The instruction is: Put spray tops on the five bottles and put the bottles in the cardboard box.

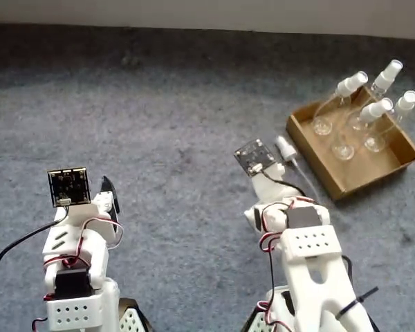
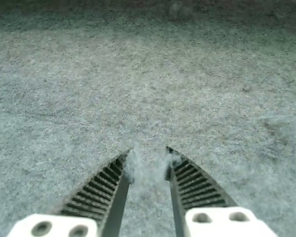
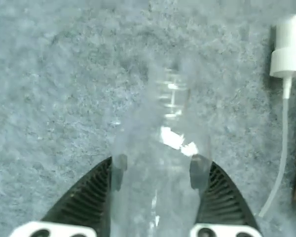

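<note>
**Clear bottle in the right gripper, its spray top loose beside the box**

Clear plastic, uncapped and lying on its side, the fifth small bottle (image 3: pixel 163 133) sits clamped between the jaws of the right gripper (image 3: pixel 158 169). Its threaded neck points away from the wrist. That grip on the body leaves the neck free, which is probably the point: the thread has to stay exposed for a top to go on.

Near the neck and off to one side lies the white spray top with a long thin dip tube (image 3: pixel 287 49). It rests flat on the grey carpet-like surface (image 2: pixel 138 74), with its tube trailing along the outside wall of the shallow brown cardboard box (image 1: pixel 349 173). From above, the top (image 1: pixel 286 147) is just outside the box's left corner, close to the held bottle.

Four clear bottles with white spray tops (image 1: pixel 363 117) already stand side by side in the box, so only this last pair seems to be left.

Well apart from all this, the left gripper (image 2: pixel 148 155) hangs over bare surface with its jaws parted by a narrow gap and nothing between them. It appears to be the free one for picking up the top.
</note>
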You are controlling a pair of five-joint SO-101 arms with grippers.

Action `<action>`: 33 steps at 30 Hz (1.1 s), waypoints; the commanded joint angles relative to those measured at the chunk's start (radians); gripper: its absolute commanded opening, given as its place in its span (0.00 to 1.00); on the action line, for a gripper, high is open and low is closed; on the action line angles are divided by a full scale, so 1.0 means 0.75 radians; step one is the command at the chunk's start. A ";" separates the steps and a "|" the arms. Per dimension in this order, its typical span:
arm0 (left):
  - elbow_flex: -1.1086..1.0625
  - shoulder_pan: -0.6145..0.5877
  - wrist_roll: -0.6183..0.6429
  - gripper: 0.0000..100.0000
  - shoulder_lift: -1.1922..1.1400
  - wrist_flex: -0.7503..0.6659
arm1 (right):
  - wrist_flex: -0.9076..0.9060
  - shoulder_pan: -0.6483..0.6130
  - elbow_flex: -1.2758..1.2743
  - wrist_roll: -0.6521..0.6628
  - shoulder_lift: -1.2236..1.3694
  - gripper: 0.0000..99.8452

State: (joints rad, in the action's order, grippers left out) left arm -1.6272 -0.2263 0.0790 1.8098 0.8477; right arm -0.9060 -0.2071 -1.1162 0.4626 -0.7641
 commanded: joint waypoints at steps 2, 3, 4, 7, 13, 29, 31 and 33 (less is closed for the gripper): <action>0.036 0.026 -0.008 0.07 0.013 -0.020 | 0.042 0.017 0.120 0.000 0.238 0.12; 0.036 0.026 -0.008 0.07 0.013 -0.020 | 0.042 0.017 0.142 0.000 0.285 0.12; 0.036 0.026 -0.008 0.07 0.013 -0.020 | 0.042 0.017 0.154 0.002 0.326 0.12; 0.036 0.026 -0.008 0.07 0.013 -0.020 | 0.042 0.015 0.169 0.012 0.408 0.12; 0.036 0.026 -0.008 0.07 0.013 -0.020 | 0.036 0.017 0.173 0.012 0.459 0.27; 0.036 0.026 -0.008 0.07 0.013 -0.025 | -0.355 -0.007 0.564 0.088 0.472 0.30; 0.036 0.026 -0.008 0.07 0.013 -0.025 | -0.392 -0.024 0.621 0.088 0.472 0.30; 0.036 0.026 -0.008 0.07 0.013 -0.025 | -0.408 -0.048 0.658 0.088 0.474 0.30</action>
State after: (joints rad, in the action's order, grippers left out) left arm -1.6272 -0.2217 0.0790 1.8098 0.8477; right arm -1.1838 -0.2071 -0.7127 0.5271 -0.4066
